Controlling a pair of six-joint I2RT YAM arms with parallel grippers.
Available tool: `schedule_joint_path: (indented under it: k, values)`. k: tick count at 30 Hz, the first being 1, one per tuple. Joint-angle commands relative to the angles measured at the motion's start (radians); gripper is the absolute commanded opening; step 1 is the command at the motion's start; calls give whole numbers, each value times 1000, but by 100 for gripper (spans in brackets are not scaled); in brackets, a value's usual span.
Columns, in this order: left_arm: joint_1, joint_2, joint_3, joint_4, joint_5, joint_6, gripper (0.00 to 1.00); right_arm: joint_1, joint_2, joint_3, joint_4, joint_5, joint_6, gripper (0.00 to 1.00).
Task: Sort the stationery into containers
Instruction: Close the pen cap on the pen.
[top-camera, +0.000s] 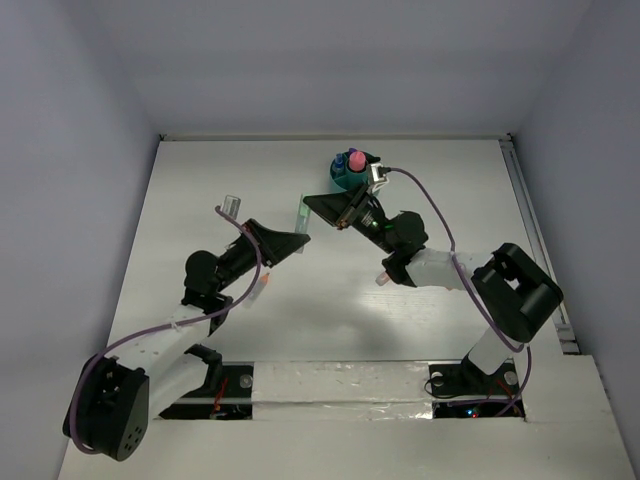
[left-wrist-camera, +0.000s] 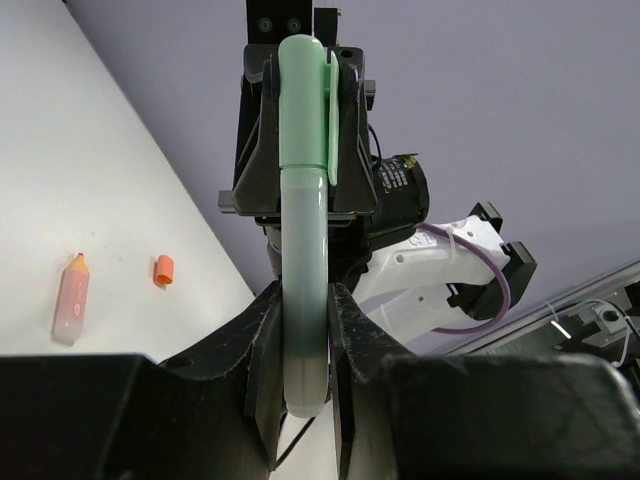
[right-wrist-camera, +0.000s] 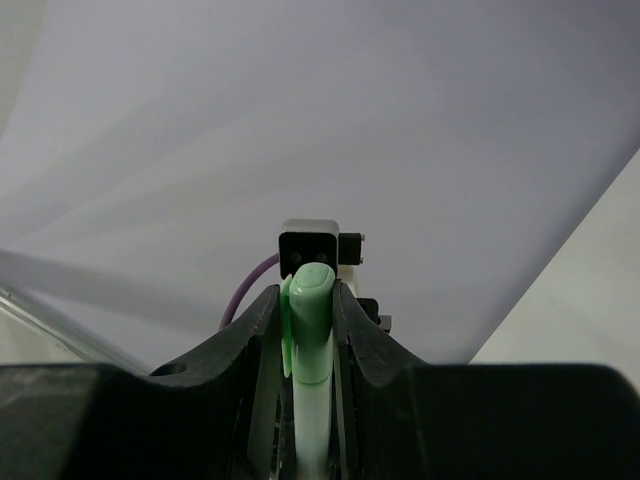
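A green highlighter (top-camera: 300, 212) is held in the air between both grippers, left of the teal organiser (top-camera: 345, 180). My left gripper (top-camera: 299, 238) is shut on its pale body; in the left wrist view the body (left-wrist-camera: 303, 250) stands between my fingers (left-wrist-camera: 262, 360). My right gripper (top-camera: 311, 206) is shut on its capped end, which shows in the right wrist view (right-wrist-camera: 312, 320). The organiser holds pink, purple and blue-capped items. An orange-pink highlighter (left-wrist-camera: 70, 298) and an orange cap (left-wrist-camera: 163, 269) lie on the table.
A clear item (top-camera: 232, 203) lies at the far left of the table. An orange pen (top-camera: 263, 285) lies by the left arm and a pink item (top-camera: 383, 281) under the right arm. Grey walls close in the table.
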Motion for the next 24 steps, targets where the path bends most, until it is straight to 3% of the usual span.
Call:
schedule_joint_path:
  k: [1, 6, 11, 19, 24]
  values:
    - [2, -2, 77, 130, -13, 13, 0, 36, 2, -25, 392, -72, -22, 4]
    - [2, -2, 124, 103, 10, 36, 0, 36, 21, -48, 390, -114, 41, 0]
    - [11, -40, 196, -59, 7, 128, 0, 36, -14, -94, 335, -184, 30, 0]
    - [11, 11, 276, -43, 19, 113, 0, 66, -77, -127, 75, -252, -94, 0]
    - [30, 49, 311, 32, 41, 42, 0, 102, -83, -163, 13, -238, -174, 0]
